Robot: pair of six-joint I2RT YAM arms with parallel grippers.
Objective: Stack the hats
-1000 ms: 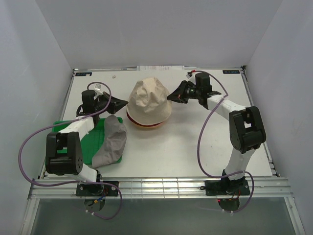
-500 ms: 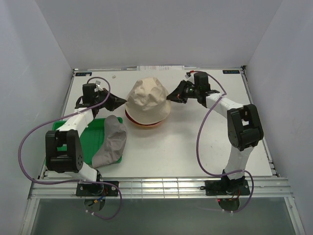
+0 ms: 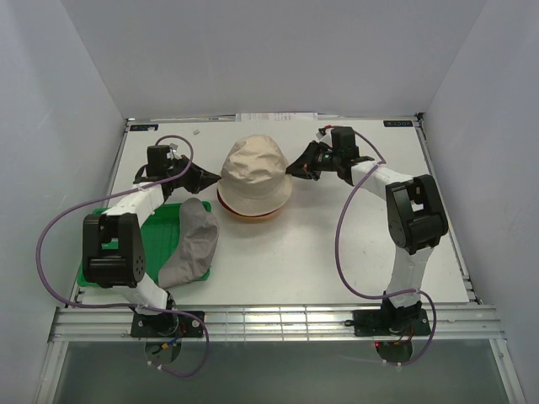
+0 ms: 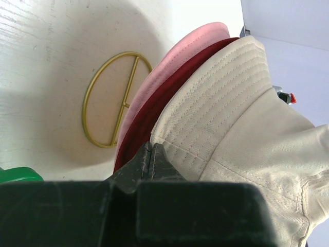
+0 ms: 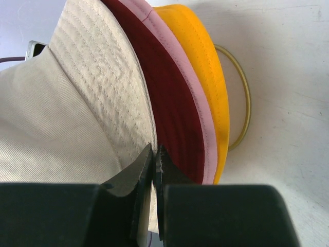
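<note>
The cream-beige hat (image 3: 255,171) sits on top of a stack at the table's middle back. Under it show the dark red hat (image 5: 175,98), the pink hat (image 5: 198,98) and the yellow-orange hat (image 5: 198,56). My left gripper (image 3: 217,178) is shut on the cream hat's left brim (image 4: 205,118). My right gripper (image 3: 291,169) is shut on its right brim (image 5: 108,87). The grey hat (image 3: 190,242) lies flat at the front left, partly on the green tray (image 3: 160,231).
The gold wire stand's ring (image 4: 110,98) lies on the table under the stack; it also shows in the right wrist view (image 5: 241,103). White walls close the table on three sides. A paper label (image 3: 278,116) lies at the back edge.
The cream hat has come down over the stack and its crown has rounded out. Both grippers have moved slightly inward and lower, still holding the brim.
</note>
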